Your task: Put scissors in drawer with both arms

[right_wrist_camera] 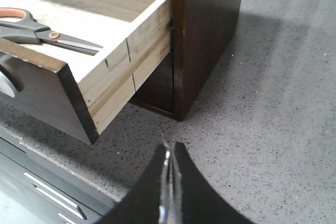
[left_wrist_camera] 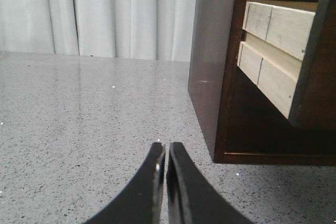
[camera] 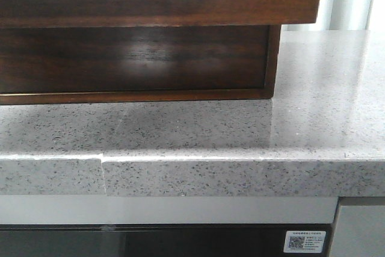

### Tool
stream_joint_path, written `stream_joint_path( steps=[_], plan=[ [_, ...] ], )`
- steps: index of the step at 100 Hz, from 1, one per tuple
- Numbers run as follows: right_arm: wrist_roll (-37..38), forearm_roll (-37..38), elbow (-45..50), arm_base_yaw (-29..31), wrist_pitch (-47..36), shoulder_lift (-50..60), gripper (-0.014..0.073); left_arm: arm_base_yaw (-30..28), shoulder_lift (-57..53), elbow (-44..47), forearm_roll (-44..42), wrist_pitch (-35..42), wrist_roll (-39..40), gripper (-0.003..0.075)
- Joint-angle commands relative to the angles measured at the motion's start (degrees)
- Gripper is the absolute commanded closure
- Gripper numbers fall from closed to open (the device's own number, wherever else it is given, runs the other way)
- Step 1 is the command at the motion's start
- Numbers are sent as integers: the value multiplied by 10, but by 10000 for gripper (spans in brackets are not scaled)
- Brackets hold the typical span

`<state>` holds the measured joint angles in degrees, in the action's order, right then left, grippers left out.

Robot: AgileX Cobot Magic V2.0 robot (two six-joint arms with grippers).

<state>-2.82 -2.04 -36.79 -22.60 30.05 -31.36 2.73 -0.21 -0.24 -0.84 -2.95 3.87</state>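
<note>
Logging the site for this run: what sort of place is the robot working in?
Probably a kitchen or a mock-up of one: a speckled grey stone countertop, a dark wood drawer unit on it holding scissors, white curtains behind, and a dark appliance front below.

- A grey speckled stone countertop (camera: 325, 118) filled the scene, with a thin seam (camera: 103, 176) running down its near edge at the left.
- A dark-brown wooden cabinet (camera: 132, 58) stood on the countertop from the left edge to right of centre.
- Pale curtains (left_wrist_camera: 105, 14) hung beyond the far edge.
- A white QR-code label (camera: 304, 241) was stuck on the dark panel below, near right.
</note>
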Motion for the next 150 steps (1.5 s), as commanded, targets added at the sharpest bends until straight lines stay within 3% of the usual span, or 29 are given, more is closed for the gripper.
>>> stream_joint_path(
  steps=[1, 43, 66, 91, 107, 150],
  plan=[
    [-1, 5, -16, 3, -45, 0, 662, 3, -18, 21, 4, 48, 7, 741],
    [-1, 7, -10, 3, -52, 9, 662, 3, -18, 21, 4, 48, 7, 741],
    [-1, 20, 144, 127, -219, 142, 662, 3, -18, 21, 4, 48, 7, 741],
    [-1, 20, 330, 225, -317, 293, 662, 3, -18, 21, 4, 48, 7, 741],
    [-1, 20, 384, 230, -361, 327, 662, 3, -18, 21, 4, 48, 7, 741],
    [-1, 20, 382, 230, -341, 333, 662, 3, -18, 21, 4, 48, 7, 741]
  ],
)
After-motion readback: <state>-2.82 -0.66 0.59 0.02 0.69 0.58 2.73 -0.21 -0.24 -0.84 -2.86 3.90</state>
